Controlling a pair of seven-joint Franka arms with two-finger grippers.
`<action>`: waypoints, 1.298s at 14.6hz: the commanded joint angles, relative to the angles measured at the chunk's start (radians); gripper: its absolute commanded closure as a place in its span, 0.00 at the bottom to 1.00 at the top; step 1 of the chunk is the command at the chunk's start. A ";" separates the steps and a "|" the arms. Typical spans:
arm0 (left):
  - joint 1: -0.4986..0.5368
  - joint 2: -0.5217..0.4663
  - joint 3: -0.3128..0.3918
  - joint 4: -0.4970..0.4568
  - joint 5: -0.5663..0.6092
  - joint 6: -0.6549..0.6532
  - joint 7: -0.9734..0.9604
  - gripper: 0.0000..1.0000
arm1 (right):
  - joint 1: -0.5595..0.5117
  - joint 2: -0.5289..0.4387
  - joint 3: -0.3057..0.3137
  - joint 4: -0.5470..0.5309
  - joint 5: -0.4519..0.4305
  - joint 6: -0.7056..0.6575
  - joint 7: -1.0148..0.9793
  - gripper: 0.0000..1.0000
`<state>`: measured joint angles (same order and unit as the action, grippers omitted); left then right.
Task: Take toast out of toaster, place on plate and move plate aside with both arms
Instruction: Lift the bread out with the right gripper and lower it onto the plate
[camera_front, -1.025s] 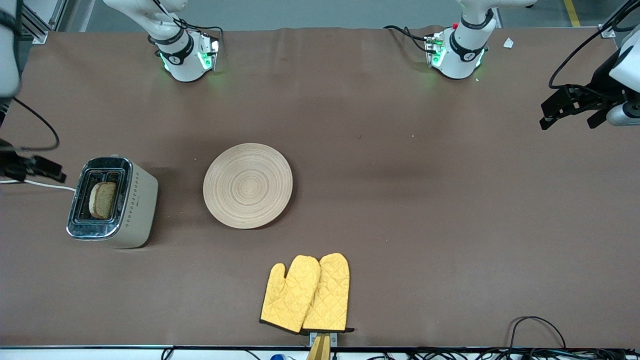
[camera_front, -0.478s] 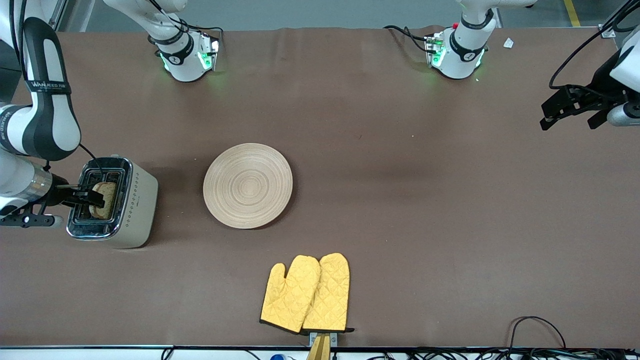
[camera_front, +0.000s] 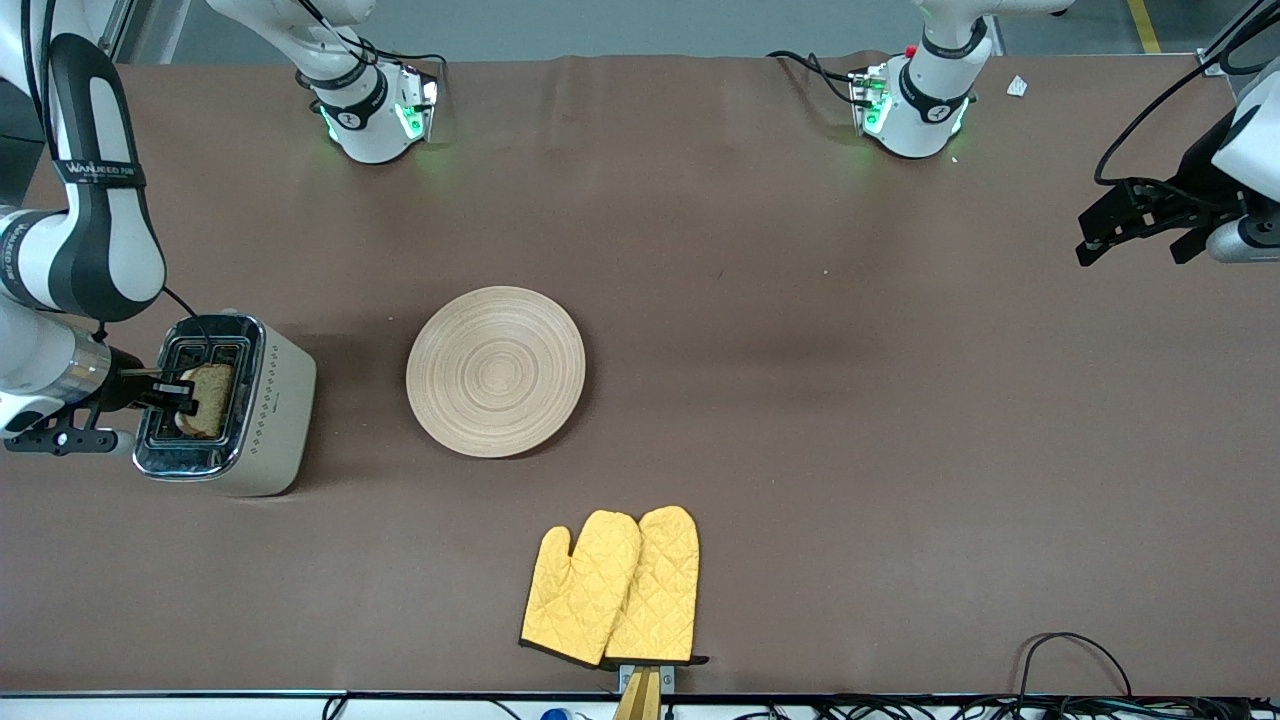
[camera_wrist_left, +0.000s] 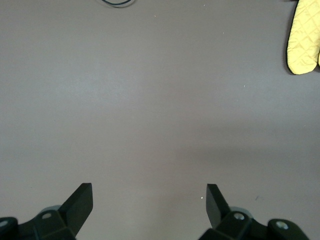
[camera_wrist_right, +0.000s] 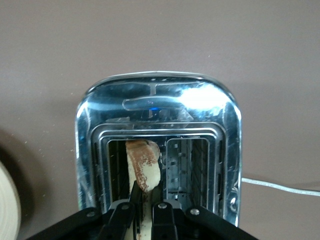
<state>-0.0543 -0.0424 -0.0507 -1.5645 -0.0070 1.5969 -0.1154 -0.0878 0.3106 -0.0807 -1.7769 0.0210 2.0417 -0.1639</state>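
Note:
The toast (camera_front: 210, 396) stands in one slot of the toaster (camera_front: 272, 412), at the right arm's end of the table. My right gripper (camera_front: 186, 393) is over the toaster and shut on the toast's upper edge. In the right wrist view the fingers (camera_wrist_right: 135, 196) pinch the slice (camera_wrist_right: 144, 162) from both sides, with the gripper (camera_wrist_right: 147, 194) just above the slot. The round wooden plate (camera_front: 496, 371) lies bare beside the toaster, toward the table's middle. My left gripper (camera_front: 1135, 238) is open and empty over bare table at the left arm's end, as the left wrist view (camera_wrist_left: 149, 192) also shows.
A pair of yellow oven mitts (camera_front: 615, 590) lies near the table's front edge, nearer to the front camera than the plate; one mitt shows in the left wrist view (camera_wrist_left: 303, 40). The toaster's white cord (camera_wrist_right: 280, 186) trails off it. The plate's rim (camera_wrist_right: 7, 200) shows beside the toaster.
My right arm has swung in over the toaster and its gripper has closed on the toast. My left gripper has barely shifted. The plate and mitts have not moved.

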 joint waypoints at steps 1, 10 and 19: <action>0.002 0.007 -0.003 0.017 0.004 -0.009 0.007 0.00 | 0.022 -0.045 0.001 0.095 0.045 -0.166 -0.005 1.00; 0.004 0.007 -0.003 0.017 0.004 -0.009 0.005 0.00 | 0.312 -0.036 -0.001 0.092 0.179 -0.182 0.336 1.00; 0.004 0.007 -0.003 0.015 0.004 -0.012 0.005 0.00 | 0.620 -0.030 -0.001 -0.246 0.781 0.423 0.373 1.00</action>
<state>-0.0536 -0.0410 -0.0505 -1.5646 -0.0070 1.5963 -0.1154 0.4564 0.3138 -0.0705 -1.9525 0.7484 2.3723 0.1927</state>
